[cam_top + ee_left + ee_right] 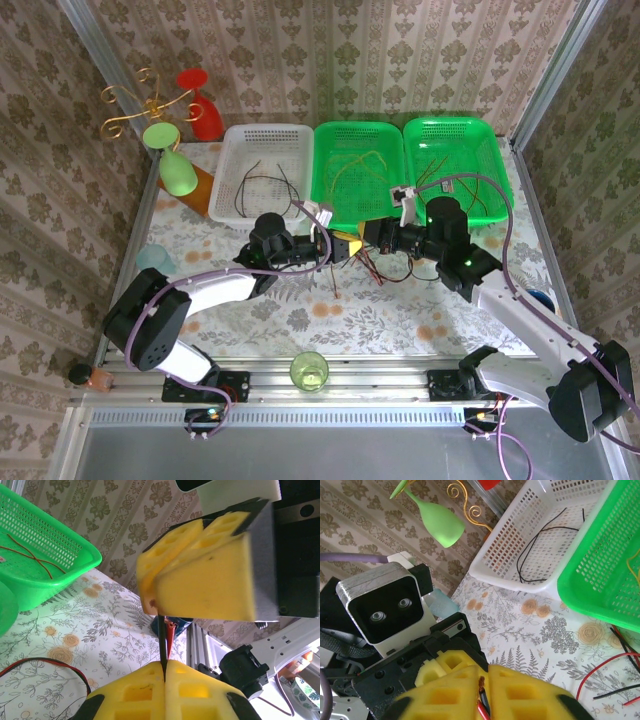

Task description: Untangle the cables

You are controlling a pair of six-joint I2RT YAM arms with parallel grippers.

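Cables [378,268]: loose bunch mid-bench, just short of the far-edge baskets.
Left claw [345,246]: clenched on a dark strand.
Right claw [372,236]: tip-to-tip opposite, opening around a red strand.
A short span runs straight between them.

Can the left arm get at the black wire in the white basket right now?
Probably not yet. The basket with the black wire lies close beyond the arm, nothing between, but the left tool is shut on another wire.
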